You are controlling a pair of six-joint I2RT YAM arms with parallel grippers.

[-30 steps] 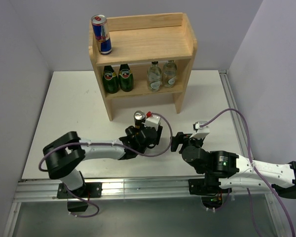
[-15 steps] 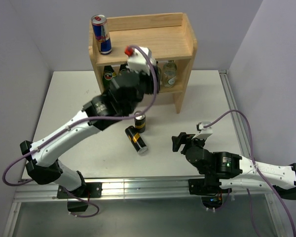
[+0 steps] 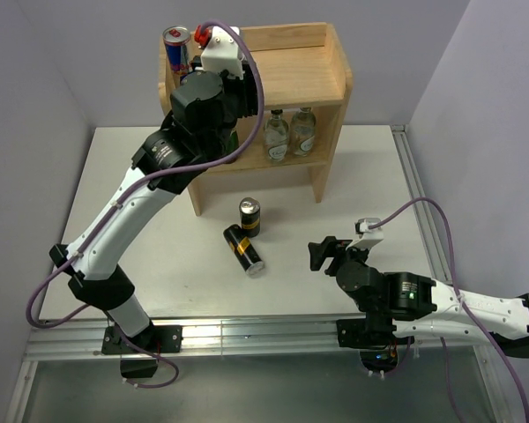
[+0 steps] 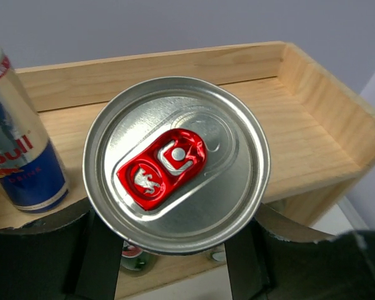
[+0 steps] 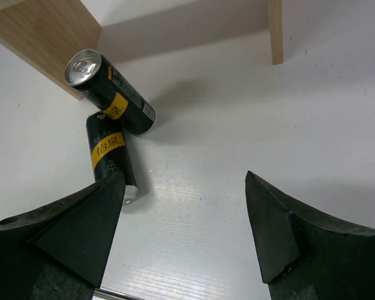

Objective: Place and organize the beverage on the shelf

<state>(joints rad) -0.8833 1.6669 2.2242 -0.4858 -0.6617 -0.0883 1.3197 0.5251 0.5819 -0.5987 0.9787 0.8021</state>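
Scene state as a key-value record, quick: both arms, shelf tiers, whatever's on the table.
left gripper: shut on a silver-topped can with a red tab, upright over the shelf
top board: one blue-and-silver can standing at a corner
lower tier: two clear glass bottles visible; rest hidden by the left arm
table: upright black-and-gold can close to lying black-and-gold can
right gripper: open, empty, low over the table
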